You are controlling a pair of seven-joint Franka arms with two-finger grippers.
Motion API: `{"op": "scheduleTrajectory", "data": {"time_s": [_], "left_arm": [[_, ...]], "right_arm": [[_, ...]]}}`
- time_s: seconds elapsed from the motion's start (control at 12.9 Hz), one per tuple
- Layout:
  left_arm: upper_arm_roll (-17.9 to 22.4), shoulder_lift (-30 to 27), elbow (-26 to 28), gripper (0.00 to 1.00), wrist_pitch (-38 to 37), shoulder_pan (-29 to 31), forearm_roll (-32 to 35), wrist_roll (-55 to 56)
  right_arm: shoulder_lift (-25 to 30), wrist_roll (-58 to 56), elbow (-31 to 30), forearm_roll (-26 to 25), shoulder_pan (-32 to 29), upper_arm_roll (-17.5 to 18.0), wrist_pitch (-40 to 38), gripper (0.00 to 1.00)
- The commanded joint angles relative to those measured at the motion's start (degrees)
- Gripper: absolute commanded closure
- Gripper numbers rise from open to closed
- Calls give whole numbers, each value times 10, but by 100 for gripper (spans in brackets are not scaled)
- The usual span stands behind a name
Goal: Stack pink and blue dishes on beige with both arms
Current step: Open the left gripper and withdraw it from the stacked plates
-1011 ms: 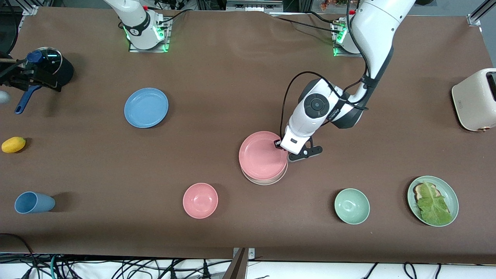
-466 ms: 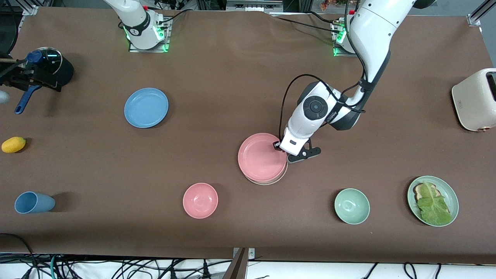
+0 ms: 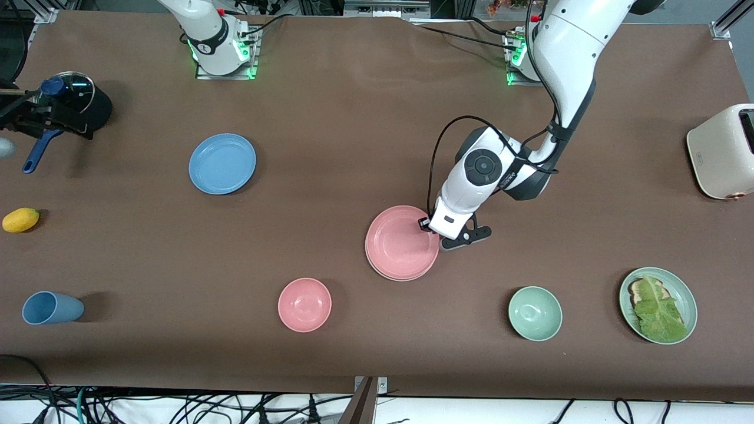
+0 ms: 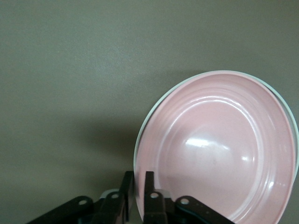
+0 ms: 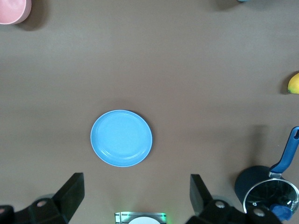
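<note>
The pink plate (image 3: 400, 242) lies on the beige plate (image 3: 402, 278), whose pale rim just shows under its edge nearer the camera. My left gripper (image 3: 426, 226) is starting to open on the pink plate's rim at the side toward the left arm's end. In the left wrist view the left gripper (image 4: 138, 176) straddles the pink plate (image 4: 215, 149), with the beige plate's rim (image 4: 138, 145) beneath. The blue plate (image 3: 222, 164) lies alone toward the right arm's end. High above the table between the blue plate (image 5: 121, 138) and the right arm's base, my right gripper (image 5: 135, 186) hangs open.
Near the camera edge stand a pink bowl (image 3: 304, 304), a green bowl (image 3: 535, 313), a green plate with toast and lettuce (image 3: 683, 297) and a blue cup (image 3: 50, 307). A cream toaster (image 3: 721, 151) sits at the left arm's end. A yellow fruit (image 3: 20, 219) and a lidded pot (image 3: 73, 106) sit at the right arm's end.
The left gripper has brought the pink plate down and a little toward the left arm's end, so it now sits almost squarely on the beige plate. The right arm has not moved.
</note>
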State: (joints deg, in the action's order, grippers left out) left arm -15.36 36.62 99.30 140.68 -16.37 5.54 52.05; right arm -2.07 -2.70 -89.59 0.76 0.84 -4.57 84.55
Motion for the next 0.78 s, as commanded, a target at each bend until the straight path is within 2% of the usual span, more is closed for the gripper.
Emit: {"op": "scheduleTrajectory", "data": {"time_s": [0.0,0.16,0.39,0.7], "left_arm": [[-2,3,-7,56,4,5,18,-18],[-2,2,-7,53,4,8,18,-27],[2,-6,-11,41,-1,16,18,-44],[1,-14,-69,22,-98,25,18,-75]], "right_arm": [[1,-7,3,1,-2,1,-6,0],[1,-7,3,1,-2,1,-6,0],[2,-7,3,-1,-1,2,-15,0],[1,0,-1,-4,-1,2,-21,0]]}}
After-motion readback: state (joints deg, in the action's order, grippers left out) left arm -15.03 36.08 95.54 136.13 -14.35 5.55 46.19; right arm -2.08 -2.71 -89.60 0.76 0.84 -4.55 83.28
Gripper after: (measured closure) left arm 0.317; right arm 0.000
